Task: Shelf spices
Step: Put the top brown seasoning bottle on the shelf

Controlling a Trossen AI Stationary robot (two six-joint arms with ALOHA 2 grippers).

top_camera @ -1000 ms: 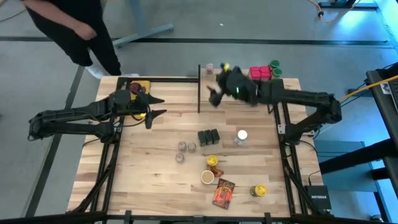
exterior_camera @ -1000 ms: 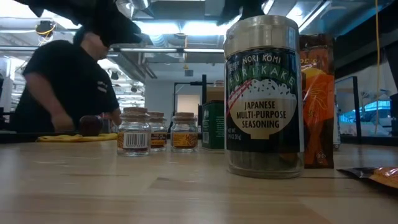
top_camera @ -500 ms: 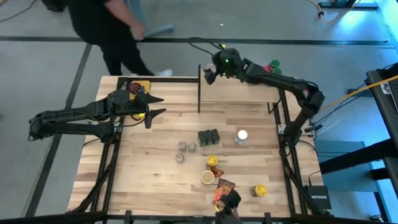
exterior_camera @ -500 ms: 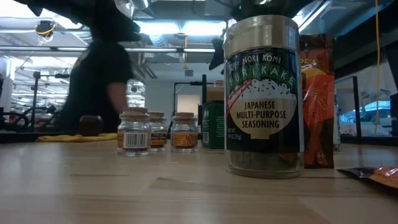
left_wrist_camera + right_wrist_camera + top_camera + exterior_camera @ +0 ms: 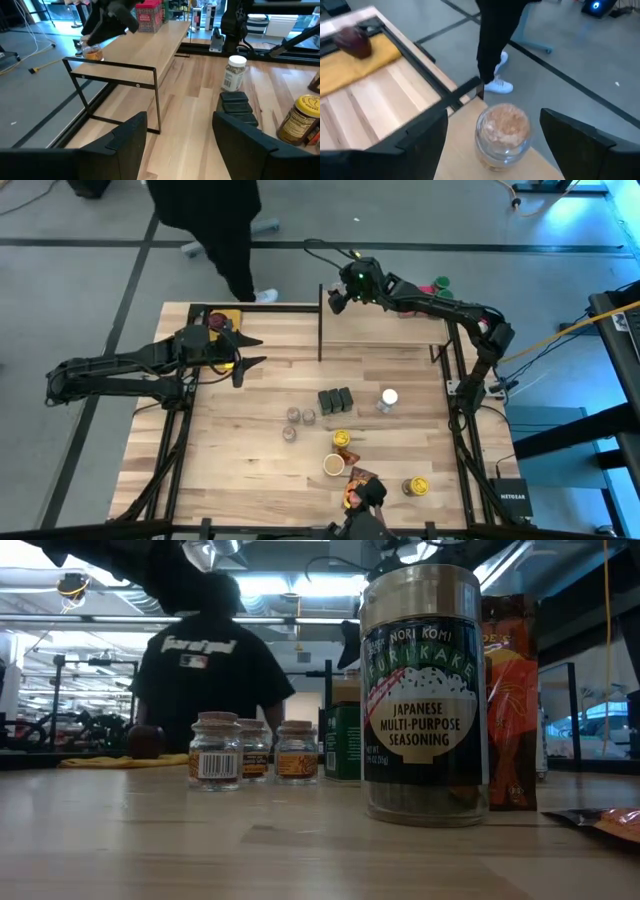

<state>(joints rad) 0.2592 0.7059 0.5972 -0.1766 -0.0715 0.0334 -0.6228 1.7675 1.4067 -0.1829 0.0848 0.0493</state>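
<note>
The shelf (image 5: 385, 328) stands at the table's far right. A tan-lidded spice jar (image 5: 502, 132) stands on its far left corner (image 5: 92, 50). My right gripper (image 5: 494, 114) is open at that corner (image 5: 335, 297), one finger on either side of the jar, with a gap to each. Red boxes (image 5: 149, 15) and green-lidded jars (image 5: 441, 284) stand farther along the shelf. More spices stand on the table: dark tins (image 5: 336, 400), a white-lidded jar (image 5: 389, 398), small jars (image 5: 298, 418), yellow-lidded jars (image 5: 342, 440) and an orange packet (image 5: 358, 485). My left gripper (image 5: 250, 352) waits open at the left.
A dark red round thing on a yellow pad (image 5: 220, 320) lies at the far left corner. A person (image 5: 215, 220) stands just beyond the table's far edge. The shelf's black frame post (image 5: 320, 320) rises at its left end. Bare tabletop (image 5: 230, 440) lies at the near left.
My right gripper has swung from over the shelf's near left part toward its far left corner and down to the tan-lidded jar, staying open. The person has walked rightward along the table's far edge.
</note>
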